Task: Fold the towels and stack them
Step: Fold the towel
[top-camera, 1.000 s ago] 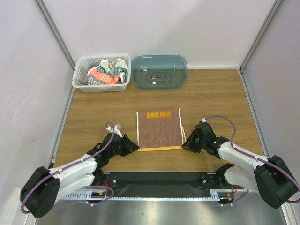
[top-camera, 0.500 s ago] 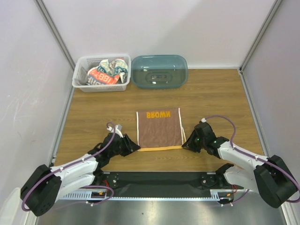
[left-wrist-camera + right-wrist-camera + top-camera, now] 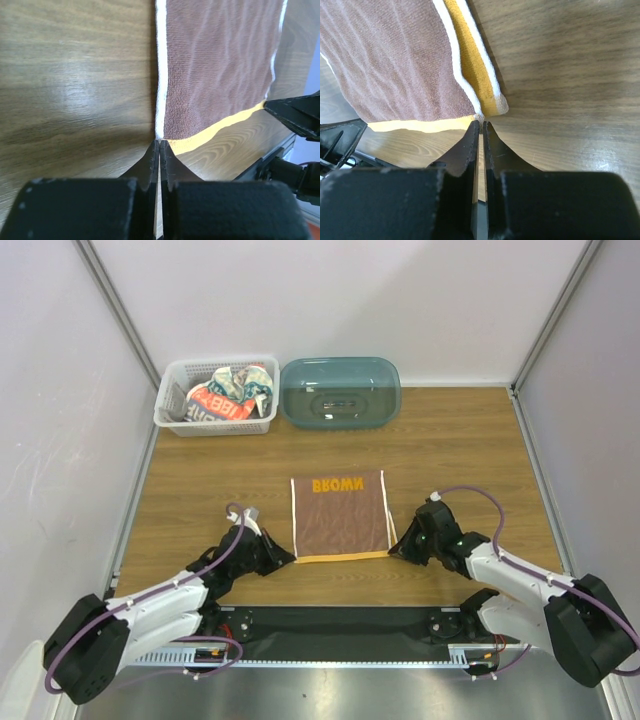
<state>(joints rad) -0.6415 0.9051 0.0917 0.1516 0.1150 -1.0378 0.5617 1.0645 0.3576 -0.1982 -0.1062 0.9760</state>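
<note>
1. The left gripper (image 3: 159, 146) and right gripper (image 3: 480, 126), parted a second ago, are being pressed fully shut.
2. The brown towel (image 3: 338, 520) is being left flat on the table (image 3: 450, 450), its near corners met by the tips; a pinch is unconfirmed, a fold likely starting.

- left arm (image 3: 190, 585) is stretching low, forward and inward; left gripper (image 3: 159, 144) is pressing its jaws together;
- right arm (image 3: 505, 572) is mirroring it; right gripper (image 3: 480, 124) is holding its jaws closed

table (image 3: 450, 440), likely wood: brown towel (image 3: 338, 520), basket (image 3: 170, 420), tub (image 3: 392, 390)
</note>
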